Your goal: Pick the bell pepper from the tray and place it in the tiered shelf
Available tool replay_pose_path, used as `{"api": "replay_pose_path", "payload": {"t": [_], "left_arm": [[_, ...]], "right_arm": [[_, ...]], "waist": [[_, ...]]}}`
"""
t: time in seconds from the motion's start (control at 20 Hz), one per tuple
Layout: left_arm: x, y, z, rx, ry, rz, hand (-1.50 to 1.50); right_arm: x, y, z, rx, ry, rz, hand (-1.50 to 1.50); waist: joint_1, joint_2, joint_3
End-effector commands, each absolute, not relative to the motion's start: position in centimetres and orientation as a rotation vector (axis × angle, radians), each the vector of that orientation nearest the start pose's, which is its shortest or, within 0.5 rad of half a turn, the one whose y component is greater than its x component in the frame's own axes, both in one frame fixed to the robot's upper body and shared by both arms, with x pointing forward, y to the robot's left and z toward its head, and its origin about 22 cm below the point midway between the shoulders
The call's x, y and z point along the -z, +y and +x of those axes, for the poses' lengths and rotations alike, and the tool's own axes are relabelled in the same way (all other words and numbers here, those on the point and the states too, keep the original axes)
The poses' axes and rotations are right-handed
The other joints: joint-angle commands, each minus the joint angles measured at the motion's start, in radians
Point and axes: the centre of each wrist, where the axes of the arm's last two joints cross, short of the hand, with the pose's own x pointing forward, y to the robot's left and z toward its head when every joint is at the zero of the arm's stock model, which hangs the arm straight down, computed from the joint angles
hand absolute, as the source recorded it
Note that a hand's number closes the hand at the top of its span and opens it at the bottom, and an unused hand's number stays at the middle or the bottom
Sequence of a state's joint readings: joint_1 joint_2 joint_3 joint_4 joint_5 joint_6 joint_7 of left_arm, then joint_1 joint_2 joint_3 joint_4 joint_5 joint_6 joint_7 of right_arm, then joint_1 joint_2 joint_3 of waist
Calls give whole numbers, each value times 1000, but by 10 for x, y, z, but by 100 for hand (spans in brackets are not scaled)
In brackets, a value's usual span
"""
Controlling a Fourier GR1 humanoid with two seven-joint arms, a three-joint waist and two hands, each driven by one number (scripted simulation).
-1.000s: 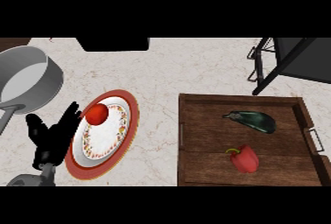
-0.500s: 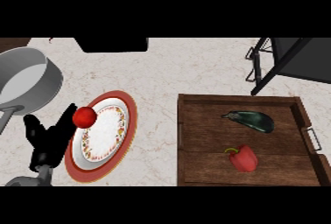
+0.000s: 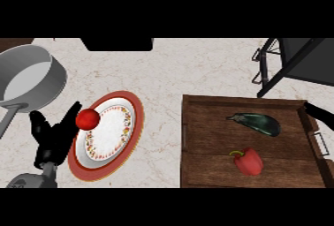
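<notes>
Red bell pepper (image 3: 249,161) lies untouched in the wooden tray (image 3: 195,132).

The left hand (image 3: 52,134) rests open, fingers (image 3: 37,122) straight and up, holding nothing, well left of the tray beside a plate (image 3: 108,132) bearing a tomato (image 3: 87,119). At the tray's right edge a dark sliver of the right hand (image 3: 320,114) shows; whether it is open I cannot tell. An eggplant (image 3: 256,123) lies just behind the pepper.
</notes>
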State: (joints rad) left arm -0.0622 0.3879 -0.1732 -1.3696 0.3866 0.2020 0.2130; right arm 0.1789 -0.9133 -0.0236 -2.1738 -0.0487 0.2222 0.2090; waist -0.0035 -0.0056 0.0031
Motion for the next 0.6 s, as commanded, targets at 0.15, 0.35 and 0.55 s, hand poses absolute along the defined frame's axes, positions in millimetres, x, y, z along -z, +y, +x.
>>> {"api": "replay_pose_path", "payload": {"t": [0.15, 0.35, 0.55], "left_arm": [[26, 296, 245, -39, -1108, 76, 0], [31, 291, 248, -32, -1124, 72, 0], [19, 297, 251, -46, -1111, 74, 0]], "right_arm": [[-179, -272, 183, -1050, -1373, -560, -150], [-162, -256, 183, -1135, -1308, -576, -150], [-152, -243, 180, -1162, -1244, -621, -150]], "waist": [[18, 8, -4], [13, 8, -4], [9, 6, -3]]}}
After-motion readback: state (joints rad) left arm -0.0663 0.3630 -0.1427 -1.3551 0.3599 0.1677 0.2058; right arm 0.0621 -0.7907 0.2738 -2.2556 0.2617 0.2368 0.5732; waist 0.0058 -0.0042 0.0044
